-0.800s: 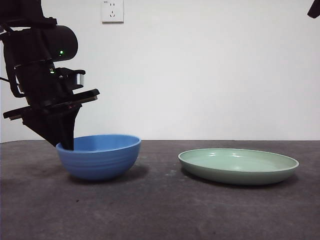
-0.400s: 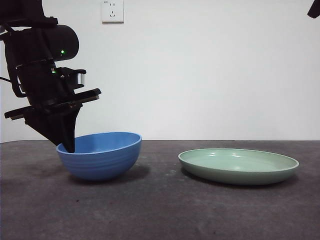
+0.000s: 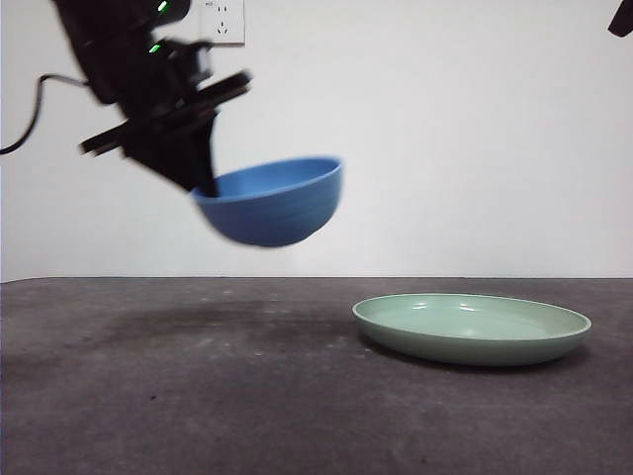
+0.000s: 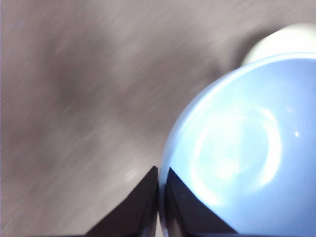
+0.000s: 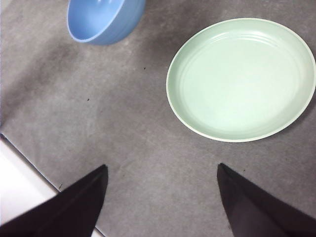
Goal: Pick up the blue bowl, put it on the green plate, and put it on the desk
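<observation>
The blue bowl (image 3: pixel 272 201) hangs in the air, slightly tilted, well above the desk (image 3: pixel 198 396) and left of the green plate (image 3: pixel 472 328). My left gripper (image 3: pixel 203 186) is shut on the bowl's left rim; the left wrist view shows its jaws pinching the rim of the bowl (image 4: pixel 242 153), one jaw inside and one outside. The green plate (image 5: pixel 242 79) lies flat and holds nothing. My right gripper (image 5: pixel 163 197) stands open high above the desk, near the plate, and shows as a black tip (image 3: pixel 621 18) at the top right corner. The bowl (image 5: pixel 103 19) also shows in the right wrist view.
A white wall with a socket (image 3: pixel 223 22) stands behind the desk. A cable (image 3: pixel 30 119) trails from the left arm. In the right wrist view a pale strip (image 5: pixel 19 182) borders the desk's edge.
The left gripper has lifted the blue bowl off the desk and carried it up and to the right, toward the green plate. The plate and right arm have not moved.
</observation>
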You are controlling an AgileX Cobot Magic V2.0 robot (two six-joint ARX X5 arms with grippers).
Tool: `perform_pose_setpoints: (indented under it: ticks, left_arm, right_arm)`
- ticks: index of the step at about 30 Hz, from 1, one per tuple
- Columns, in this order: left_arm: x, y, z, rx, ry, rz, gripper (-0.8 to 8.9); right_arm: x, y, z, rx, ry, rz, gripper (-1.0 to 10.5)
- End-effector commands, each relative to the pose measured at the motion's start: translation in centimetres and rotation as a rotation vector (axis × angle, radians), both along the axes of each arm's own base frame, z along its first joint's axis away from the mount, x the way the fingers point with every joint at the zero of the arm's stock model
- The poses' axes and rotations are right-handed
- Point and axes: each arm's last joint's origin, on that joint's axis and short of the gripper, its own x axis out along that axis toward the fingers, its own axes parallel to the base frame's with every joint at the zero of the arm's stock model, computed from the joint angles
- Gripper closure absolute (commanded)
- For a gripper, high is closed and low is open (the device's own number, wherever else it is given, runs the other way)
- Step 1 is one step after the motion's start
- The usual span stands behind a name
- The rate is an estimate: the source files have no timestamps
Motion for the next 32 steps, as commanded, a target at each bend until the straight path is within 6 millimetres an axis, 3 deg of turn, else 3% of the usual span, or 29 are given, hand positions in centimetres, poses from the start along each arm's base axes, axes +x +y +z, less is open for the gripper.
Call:
perform_pose_setpoints:
  ticks: [1, 6, 13, 24, 32]
  left_arm:
    - [-0.2, -1.8, 1.1, -0.034, -0.028, -0.034, 8.04]
    - [-0.2, -4.2, 2.1, -0.07, -0.055, -0.071, 8.04]
    - [1.0, -7.8, 1.6, -0.083, -0.039, -0.111, 8.04]
    - [3.9, -14.2, -1.9, -0.032, 0.043, -0.188, 8.04]
    - [5.7, -16.2, -4.8, 0.012, 0.101, -0.193, 8.04]
  right_arm:
    - [0.2, 0.1, 0.6, 0.022, -0.001, -0.021, 5.9]
    - [-0.3, 0.0, 0.9, 0.04, -0.003, -0.039, 5.9]
    - [-2.2, -0.3, 1.7, 0.038, -0.078, -0.085, 5.9]
    - [-4.9, -0.8, 2.1, 0.023, -0.086, -0.131, 5.9]
    - [-5.4, -0.9, 2.2, 0.008, -0.07, -0.143, 5.9]
